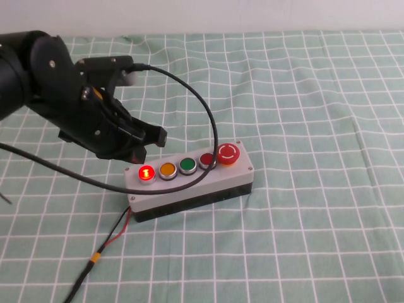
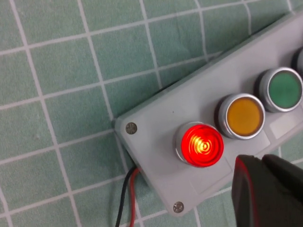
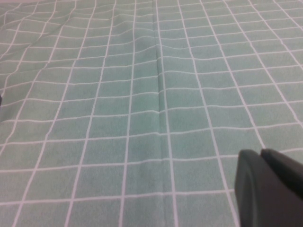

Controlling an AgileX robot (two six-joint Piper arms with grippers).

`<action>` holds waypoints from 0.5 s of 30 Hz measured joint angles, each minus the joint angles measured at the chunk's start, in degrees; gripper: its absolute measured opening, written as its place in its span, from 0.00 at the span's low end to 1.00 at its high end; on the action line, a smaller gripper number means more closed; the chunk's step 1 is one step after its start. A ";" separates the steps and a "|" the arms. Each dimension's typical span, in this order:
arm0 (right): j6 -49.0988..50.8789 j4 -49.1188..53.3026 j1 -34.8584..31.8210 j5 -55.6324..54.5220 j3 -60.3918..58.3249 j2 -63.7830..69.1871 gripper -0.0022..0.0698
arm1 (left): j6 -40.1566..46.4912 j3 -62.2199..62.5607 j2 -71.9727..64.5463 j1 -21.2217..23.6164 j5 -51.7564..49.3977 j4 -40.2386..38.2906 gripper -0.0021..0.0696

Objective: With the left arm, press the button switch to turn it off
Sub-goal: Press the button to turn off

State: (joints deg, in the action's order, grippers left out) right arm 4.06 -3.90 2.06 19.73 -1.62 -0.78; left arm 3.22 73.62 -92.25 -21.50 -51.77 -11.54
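Red light glows from the button switch (image 1: 146, 173), which sits at the left end of the grey box (image 1: 189, 183), beside the orange button (image 1: 167, 170); it is not yet turned off. The left gripper (image 1: 148, 142), jaws closed together on nothing, hovers just behind and above it. Risk: a slightly offset descent would likely strike the orange button or the box face, and the looping cable (image 1: 202, 113) hangs above the row. The left arm (image 1: 44, 82) leans in from the left, wrist pitched down. The right gripper (image 3: 267, 189), seemingly closed, hangs over bare cloth (image 3: 142, 94).
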 joint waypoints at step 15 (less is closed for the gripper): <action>0.00 0.00 0.00 0.00 0.00 0.00 0.01 | -0.22 1.51 -7.65 -0.09 -1.15 2.53 0.03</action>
State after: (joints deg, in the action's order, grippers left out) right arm 4.06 -3.90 2.06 19.73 -1.62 -0.78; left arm 2.99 75.12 -99.91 -21.60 -52.92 -9.00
